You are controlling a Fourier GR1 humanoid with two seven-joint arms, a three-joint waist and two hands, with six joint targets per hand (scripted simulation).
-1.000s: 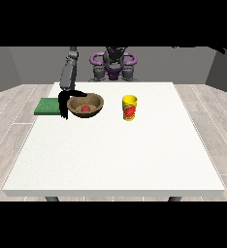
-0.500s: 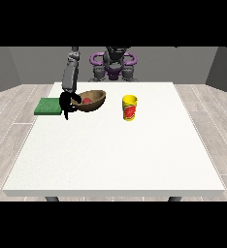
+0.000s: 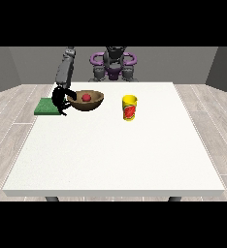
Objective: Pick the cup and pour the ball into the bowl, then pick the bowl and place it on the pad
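Fingers of the hand at the view's left [image 3: 61, 99] were curled on the rim of the brown bowl [image 3: 86, 101], which sat tilted just beside the green pad [image 3: 46, 106], not on it. Pour looked done: the red ball [image 3: 86, 97] lay inside the bowl, the yellow cup [image 3: 129, 108] stood upright on the bench [image 3: 115, 155], contents not visible. Left: set bowl on pad; other hand not seen.

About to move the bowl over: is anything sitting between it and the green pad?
Nothing visible besides the hand itself, which is at the bowl's rim on the pad side. The yellow cup stands on the other side, out of the way.
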